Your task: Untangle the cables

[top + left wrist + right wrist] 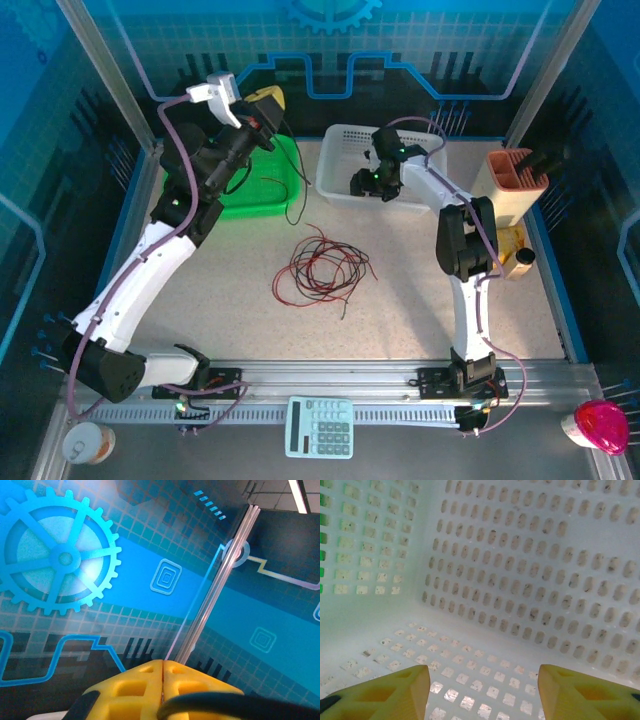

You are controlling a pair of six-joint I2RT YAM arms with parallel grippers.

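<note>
The left hand (pixel 268 100), raised over the green basket (pixel 250 203), has its fingers (pixel 135 685) clenched and seems to pinch one black strand (pixel 301 185) that hangs down to the table (pixel 420 310). The other cables (pixel 320 268) lie in a looped heap at the middle of the table. If this strand is caught there, more pulling could tighten the knot or drag the whole heap, because the right hand (pixel 363 183), released inside the white basket (pixel 335 140), pins nothing
</note>
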